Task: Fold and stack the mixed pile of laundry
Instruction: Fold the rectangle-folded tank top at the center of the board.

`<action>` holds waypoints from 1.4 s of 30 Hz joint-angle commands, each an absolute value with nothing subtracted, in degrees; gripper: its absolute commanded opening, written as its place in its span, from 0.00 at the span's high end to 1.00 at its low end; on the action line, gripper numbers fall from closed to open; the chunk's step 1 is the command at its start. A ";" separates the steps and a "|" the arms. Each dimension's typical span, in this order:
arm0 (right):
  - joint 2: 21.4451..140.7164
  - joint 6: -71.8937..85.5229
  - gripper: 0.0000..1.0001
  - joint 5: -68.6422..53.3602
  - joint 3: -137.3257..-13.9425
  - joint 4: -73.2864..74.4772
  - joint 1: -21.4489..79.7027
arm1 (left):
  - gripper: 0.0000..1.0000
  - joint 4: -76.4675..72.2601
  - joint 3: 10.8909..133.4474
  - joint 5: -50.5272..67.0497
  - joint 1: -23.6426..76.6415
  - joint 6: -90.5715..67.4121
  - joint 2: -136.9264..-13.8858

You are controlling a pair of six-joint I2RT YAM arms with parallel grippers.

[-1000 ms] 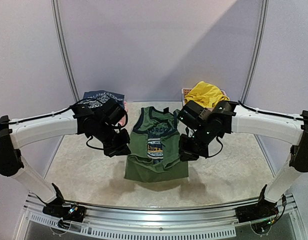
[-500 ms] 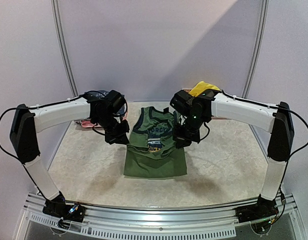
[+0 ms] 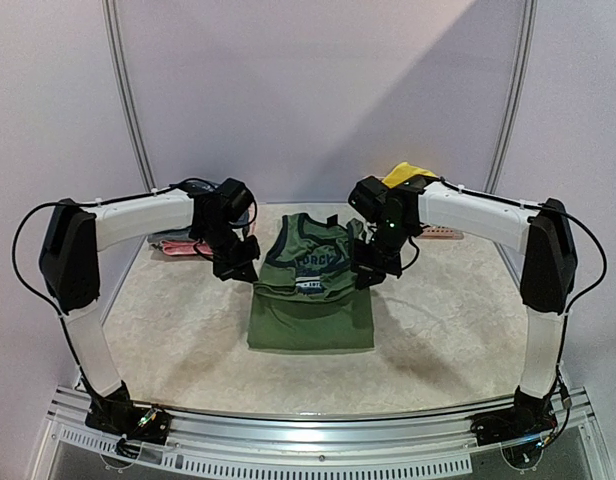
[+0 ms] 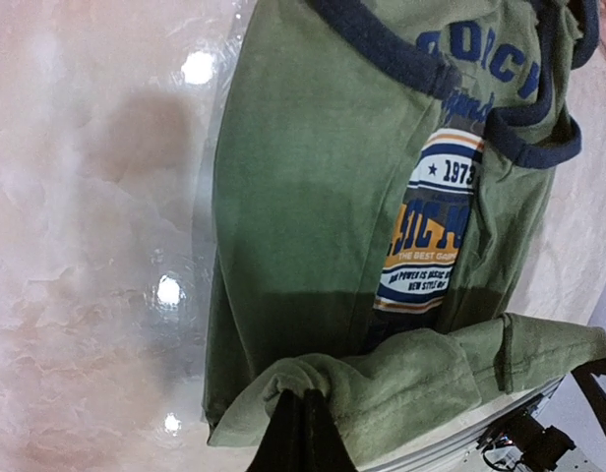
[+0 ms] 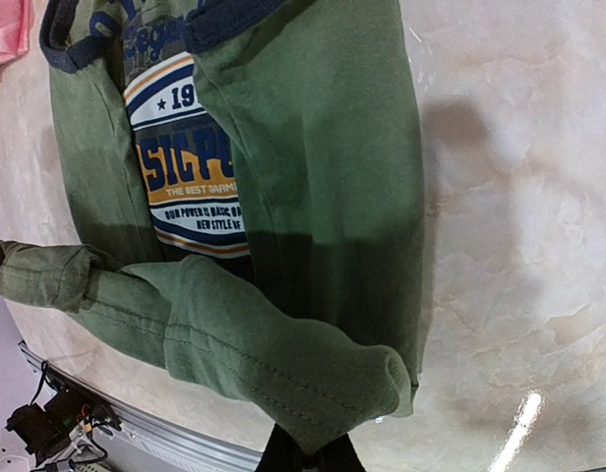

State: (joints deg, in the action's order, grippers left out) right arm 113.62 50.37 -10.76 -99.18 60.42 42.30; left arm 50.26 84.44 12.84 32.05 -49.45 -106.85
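Observation:
The olive-green sleeveless shirt (image 3: 310, 310) lies flat mid-table, neck toward the back wall, with its lower part doubled up over its chest. My left gripper (image 3: 250, 274) is shut on the left corner of the raised hem (image 4: 401, 379). My right gripper (image 3: 364, 279) is shut on the right corner (image 5: 283, 364). Both pinch the cloth just below the printed logo (image 5: 190, 177). In the left wrist view the dark fingertips (image 4: 301, 418) bite a bunched fold. The yellow shorts (image 3: 406, 173) sit at the back right, partly hidden behind my right arm.
A pink basket edge (image 3: 444, 232) shows behind my right forearm. A pink garment (image 3: 178, 247) and a dark one (image 3: 192, 186) lie at the back left under my left arm. The metal rail (image 3: 318, 425) runs along the near edge.
Both grippers have carried the shirt's hem away from the bases toward the collar, so the fold now covers more of the shirt. Both stayed shut.

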 commanded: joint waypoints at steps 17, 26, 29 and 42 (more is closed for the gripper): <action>124.08 43.83 1.00 -14.35 -106.33 60.09 37.56 | 1.00 49.06 90.56 13.55 28.24 -44.97 -116.93; 128.00 42.34 0.97 -15.96 -108.20 59.52 36.16 | 1.00 47.92 92.02 13.37 27.36 -45.38 -120.50; 129.17 42.07 0.93 -16.57 -109.80 59.22 35.13 | 1.00 47.99 92.99 13.27 26.87 -46.06 -121.46; 131.32 40.42 0.50 -19.34 -123.91 60.11 31.25 | 0.68 46.56 97.85 15.99 24.40 -51.01 -120.20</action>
State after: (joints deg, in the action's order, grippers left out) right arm 131.66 41.98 -18.65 -120.53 59.53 31.79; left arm 48.25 96.38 15.42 25.58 -49.17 -122.63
